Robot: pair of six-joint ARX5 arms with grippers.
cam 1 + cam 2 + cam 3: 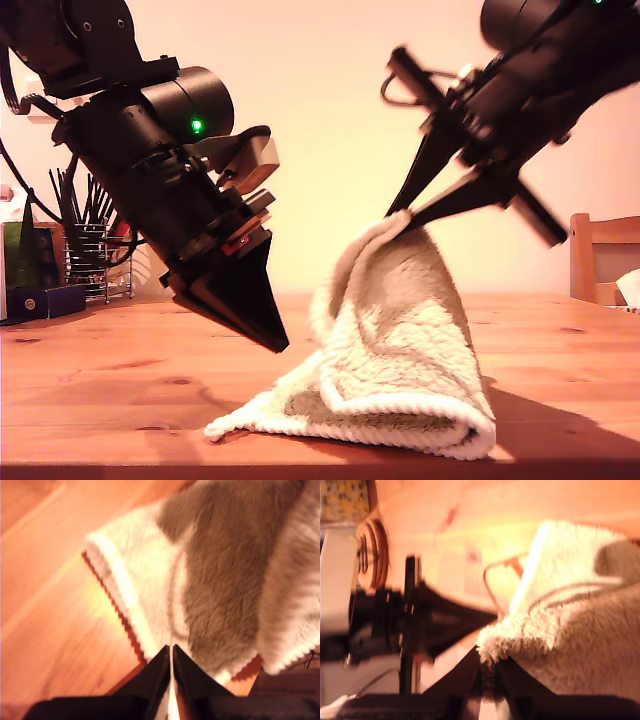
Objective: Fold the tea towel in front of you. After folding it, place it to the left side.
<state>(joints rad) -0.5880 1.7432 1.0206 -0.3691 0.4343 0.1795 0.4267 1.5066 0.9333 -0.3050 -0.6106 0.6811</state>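
Observation:
The tea towel [400,350] is a fluffy cream cloth with a ribbed hem. It stands tented on the wooden table [100,390], with its lower part folded flat. My second gripper [402,214] comes in from the exterior view's upper right and is shut on the towel's top edge, holding it up. The second wrist view shows the tea towel [580,630] pinched in my second gripper [490,667]. My first gripper [278,345] hangs shut and empty just above the table, on the exterior view's left of the towel. Beyond my first gripper [171,650], the tea towel [220,580] is close but not touched.
A wire rack of black utensils [90,250] and a dark blue box [40,300] stand at the back on the exterior view's left. A wooden chair [600,255] with something white [630,287] beside it is at the exterior view's right edge.

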